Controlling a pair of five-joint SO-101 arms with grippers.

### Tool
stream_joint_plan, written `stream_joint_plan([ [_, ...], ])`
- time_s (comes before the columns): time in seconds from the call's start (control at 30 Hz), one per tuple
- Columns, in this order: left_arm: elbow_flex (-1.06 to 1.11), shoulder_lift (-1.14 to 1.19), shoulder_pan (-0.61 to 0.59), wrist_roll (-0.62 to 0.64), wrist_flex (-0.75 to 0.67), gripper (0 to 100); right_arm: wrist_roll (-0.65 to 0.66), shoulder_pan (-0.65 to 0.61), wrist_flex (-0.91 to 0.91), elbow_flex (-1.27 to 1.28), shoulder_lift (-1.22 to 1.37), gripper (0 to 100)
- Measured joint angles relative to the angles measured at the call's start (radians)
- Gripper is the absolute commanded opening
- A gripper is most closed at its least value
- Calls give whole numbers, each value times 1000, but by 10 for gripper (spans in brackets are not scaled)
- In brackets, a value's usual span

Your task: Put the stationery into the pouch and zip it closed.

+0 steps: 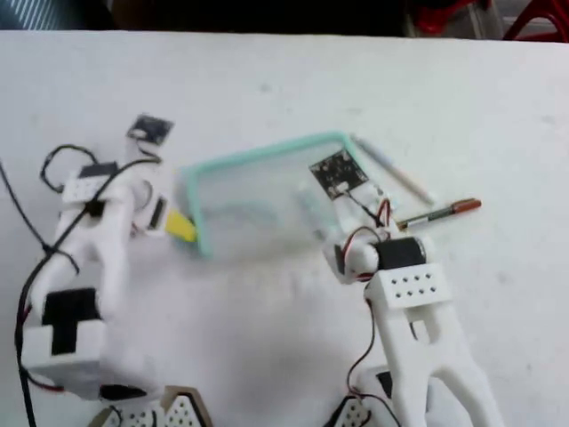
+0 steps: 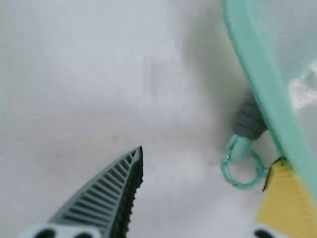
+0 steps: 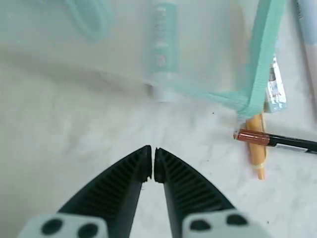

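Note:
The translucent pouch [image 1: 262,196] with teal edging lies flat mid-table. My left gripper [image 2: 210,154] is open at its left corner, black finger [image 2: 116,191] on one side and yellow finger [image 2: 282,198] against the teal edge [image 2: 262,74]. The teal zipper ring [image 2: 241,162] and grey slider [image 2: 250,121] lie between the fingers, untouched. My right gripper [image 3: 152,153] is shut on nothing, just off the pouch's near right corner [image 3: 245,106]. A white-and-teal stick [image 3: 162,49] lies inside the pouch. Outside it lie a brown-capped black pen [image 3: 277,141], a tan pencil [image 3: 256,148] and a pale pen [image 1: 391,169].
The right arm [image 1: 409,285] stands over the pouch's right end, with the loose pens just beyond it. The left arm [image 1: 89,240] is at the table's left side. Bare white table [image 1: 444,89] spreads behind and to the right.

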Motion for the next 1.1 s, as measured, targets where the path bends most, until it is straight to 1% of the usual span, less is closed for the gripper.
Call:
stream_joint_plan([
  [0.17,-57,121,25,75,0,386,0,0,0,0,0,18],
  [0.37,-123,141,25,138,0,302,0,0,0,0,0,18],
  [0.47,-138,141,38,143,0,282,0,0,0,2,0,18],
  [0.67,-124,141,123,143,0,227,0,0,-3,15,-2,18],
  [0.87,-126,157,158,144,18,226,0,0,-3,15,-2,18],
  [0.97,-169,212,161,144,52,225,0,0,-3,15,-2,18],
  [1.03,-233,259,161,143,103,225,0,0,-3,15,-2,18],
  [1.1,-302,308,163,143,157,190,0,0,-3,28,-2,18],
])
